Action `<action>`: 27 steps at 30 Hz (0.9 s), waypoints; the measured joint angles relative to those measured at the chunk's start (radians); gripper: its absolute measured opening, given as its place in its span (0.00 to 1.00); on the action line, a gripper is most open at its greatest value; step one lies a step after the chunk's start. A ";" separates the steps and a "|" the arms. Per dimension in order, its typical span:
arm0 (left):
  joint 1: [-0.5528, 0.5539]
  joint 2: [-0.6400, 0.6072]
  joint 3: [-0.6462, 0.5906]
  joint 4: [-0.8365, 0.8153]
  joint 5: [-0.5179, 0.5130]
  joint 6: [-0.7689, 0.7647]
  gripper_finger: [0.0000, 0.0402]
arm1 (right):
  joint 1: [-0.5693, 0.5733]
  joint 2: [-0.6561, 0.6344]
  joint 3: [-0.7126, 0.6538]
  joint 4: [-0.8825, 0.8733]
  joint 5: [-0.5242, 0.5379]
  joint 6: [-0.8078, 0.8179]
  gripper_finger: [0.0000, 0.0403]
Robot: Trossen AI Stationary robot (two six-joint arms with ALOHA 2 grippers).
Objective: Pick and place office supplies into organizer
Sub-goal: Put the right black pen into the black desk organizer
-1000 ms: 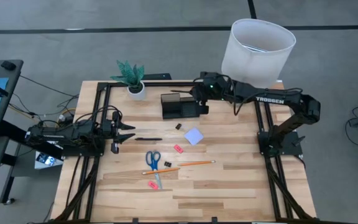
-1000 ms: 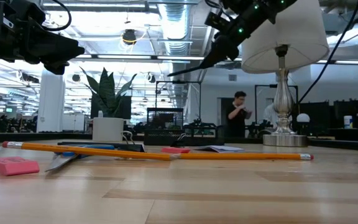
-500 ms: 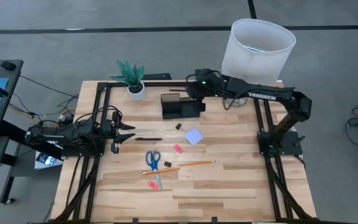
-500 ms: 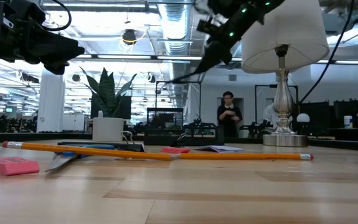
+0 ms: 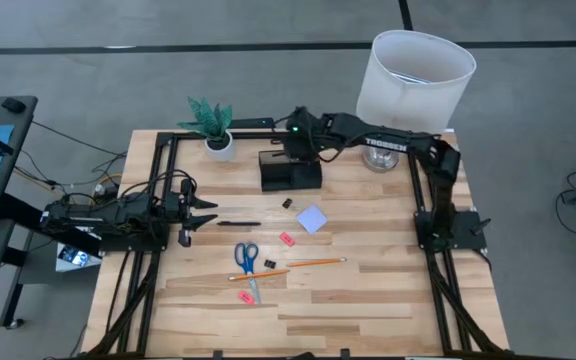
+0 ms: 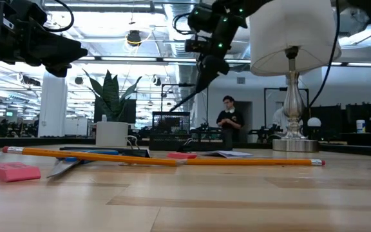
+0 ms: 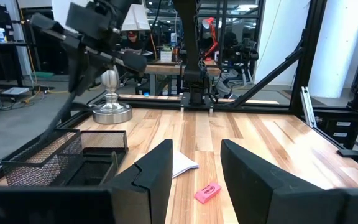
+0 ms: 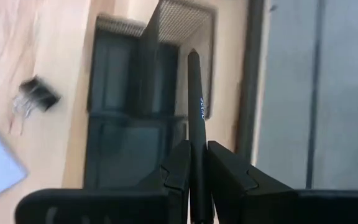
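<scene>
Right hand point(image 8: 194, 163) grasps a black pen point(image 8: 195, 112) above the organizer point(image 8: 135, 93); high view hides this.

Grey floor point(image 5: 268, 25), white lampshade point(image 5: 415, 80), potted plant point(image 5: 211, 125), person point(image 6: 227, 122) in background.

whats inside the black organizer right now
Nothing visible inside the organizer; the right end effector holds a black pen above it. The arm covers its back edge, and the cup's bottom is hidden.
</scene>
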 joint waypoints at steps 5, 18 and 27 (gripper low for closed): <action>0.000 0.000 0.000 0.000 0.000 0.000 0.32 | 0.000 0.055 0.077 -0.069 0.000 -0.020 0.09; 0.000 0.000 0.000 0.000 0.000 0.000 0.32 | 0.006 0.155 0.179 -0.136 -0.013 -0.089 0.10; 0.000 0.000 0.000 0.000 0.000 0.000 0.32 | 0.009 0.155 0.177 -0.142 -0.038 -0.101 0.11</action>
